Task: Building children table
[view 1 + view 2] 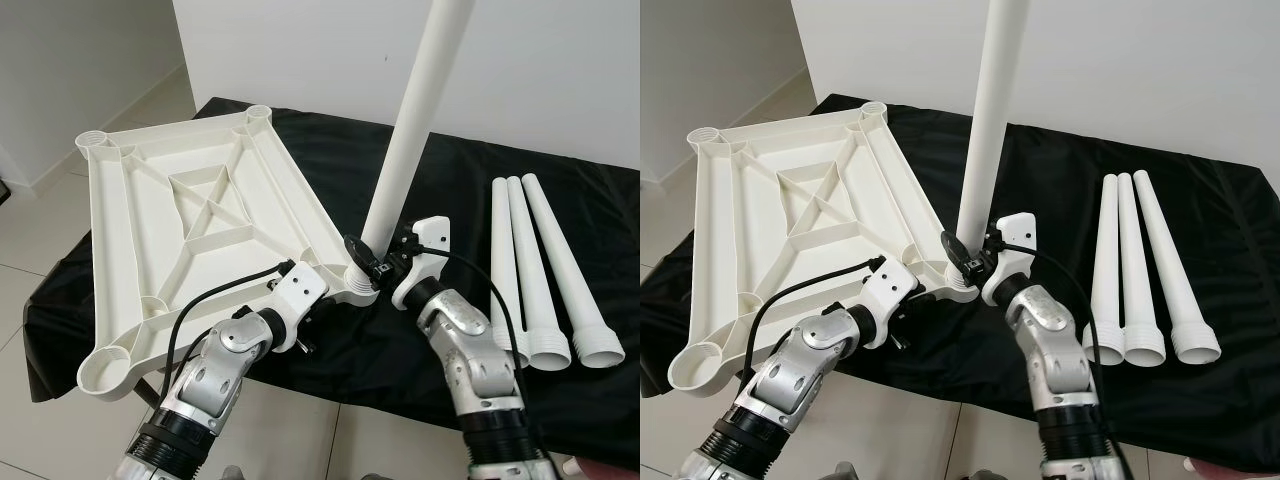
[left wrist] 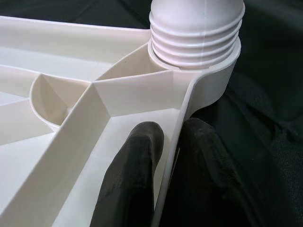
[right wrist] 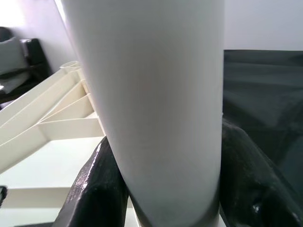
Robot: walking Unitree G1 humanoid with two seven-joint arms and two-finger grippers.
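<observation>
We see the upturned tabletop (image 1: pixel 190 230) on the black-draped counter (image 1: pixel 600 400), left side. Our left hand (image 2: pixel 173 156) pinches its near rim; our right hand (image 1: pixel 362 258) clamps the upright leg (image 1: pixel 415 120) seated in the near-right corner socket. Three spare legs (image 1: pixel 530 270) lie right.

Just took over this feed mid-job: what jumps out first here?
A tall white leg stands upright in the near corner socket of the upside-down white tabletop on the black cloth. The right hand is closed around that leg's base, while the left hand pinches the tabletop's rim beside the socket. Three spare legs lie side by side on the cloth to the right.
</observation>
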